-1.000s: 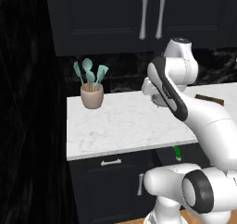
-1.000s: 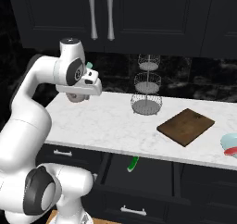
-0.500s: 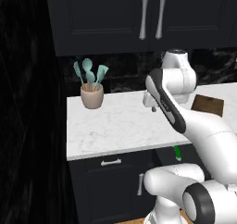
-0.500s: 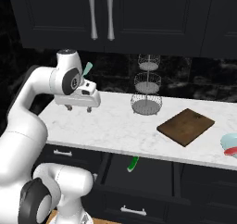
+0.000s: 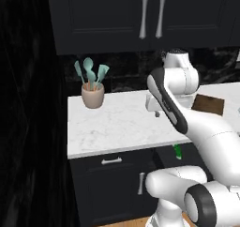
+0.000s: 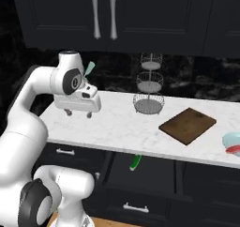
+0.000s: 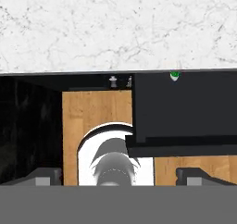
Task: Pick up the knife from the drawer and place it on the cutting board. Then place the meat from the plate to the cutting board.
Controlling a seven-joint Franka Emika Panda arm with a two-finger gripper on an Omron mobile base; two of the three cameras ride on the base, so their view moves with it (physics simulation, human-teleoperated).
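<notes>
The gripper (image 6: 78, 113) hangs in front of the white marble counter (image 6: 117, 127); fingers (image 6: 88, 114) point down, set apart w/ nothing between them. The knife (image 6: 135, 162), green handle toward the front, lies near the back of the open drawer (image 6: 140, 181), below the counter edge. The cutting board (image 6: 187, 125) lies on the counter to the right, bare. The plate (image 6: 232, 141) w/ the red meat (image 6: 234, 149) is at the far right. A cup w/ teal spatulas (image 5: 92, 89) stands at the back-left.

Black cabinets (image 6: 140, 15) surround a white marble counter (image 6: 122, 127) over wooden floor (image 7: 95, 121).
</notes>
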